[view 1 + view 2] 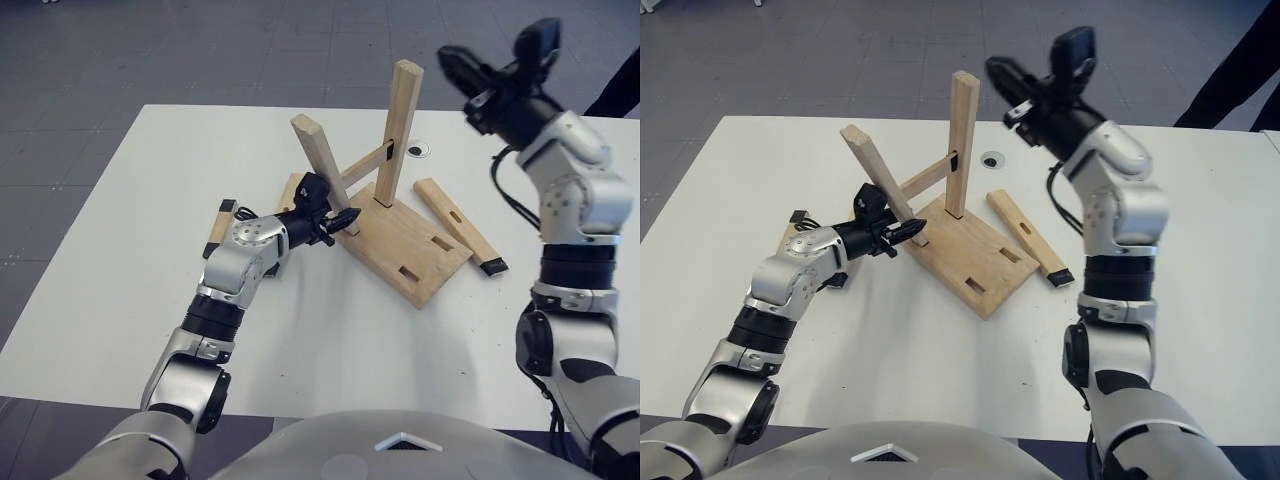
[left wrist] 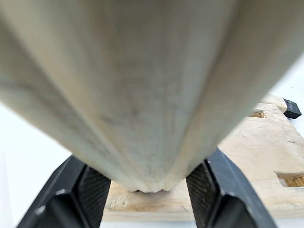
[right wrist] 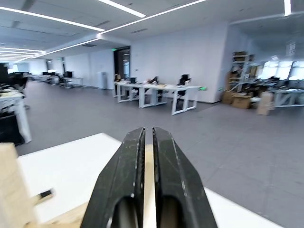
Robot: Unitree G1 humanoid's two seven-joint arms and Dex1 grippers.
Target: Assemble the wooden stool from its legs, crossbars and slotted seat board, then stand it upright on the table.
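Pale wood makes up every part. The flat wooden slotted seat board lies on the white desk, about midway between the side edges and nearer the far edge than the near one. Two square legs stand in it. The upright leg rises straight from the board, and the tilted leg leans toward the left edge. A short wooden crossbar joins the two.

The left claw is clamped on the tilted leg low down, just above the board, with its black fingers pressing either side of the wood. The right claw hangs high over the far edge, well apart from everything, its fingers together on nothing.

A loose wooden leg with a black end cap lies flat just beside the board, toward the right edge. Another wooden piece lies toward the left edge, partly hidden by the arm.

These parts look stiff and light, and bare wood should grip well. The joints are probably snug, so a hold low by the slot suits seating the tilted leg. A high hold would lever it. The light board may slide or tip and likely needs steadying.
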